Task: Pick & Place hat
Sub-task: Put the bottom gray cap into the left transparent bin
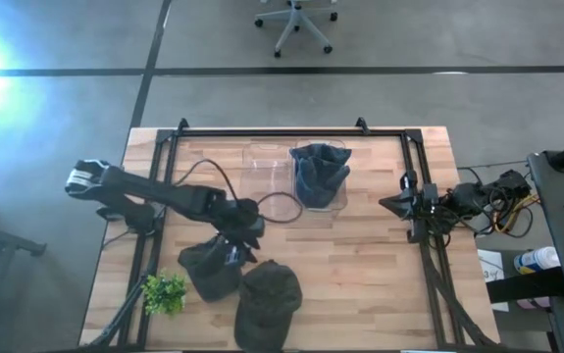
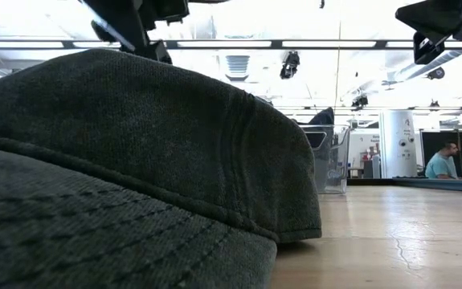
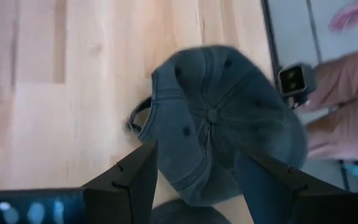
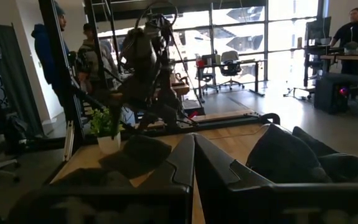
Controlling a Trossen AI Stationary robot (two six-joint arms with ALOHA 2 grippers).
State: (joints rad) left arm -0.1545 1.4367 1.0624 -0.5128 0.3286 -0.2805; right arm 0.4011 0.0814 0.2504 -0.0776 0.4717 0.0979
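Two hats lie on the table's near half: a dark one (image 1: pixel 208 270) and an olive cap (image 1: pixel 267 299) near the near edge, which fills the low view (image 2: pixel 134 160). A third, blue hat (image 1: pixel 319 175) sits in a clear bin (image 1: pixel 267 169) at the far middle. My left gripper (image 1: pixel 240 240) hovers open over the near hats. In its wrist view (image 3: pixel 194 152) the fingers frame the cap (image 3: pixel 222 112), crown up on the wood, with the dark hat's top (image 3: pixel 179 213) just below them. My right gripper (image 1: pixel 391 204) (image 4: pixel 194 143) waits shut at the table's right side.
A small potted plant (image 1: pixel 164 292) stands at the near left corner. A black frame rail (image 1: pixel 291 130) runs round the tabletop. The low camera (image 3: pixel 296 78) sits at the near edge by the cap, and a person's legs show beyond that edge. Bare wood lies right of the cap.
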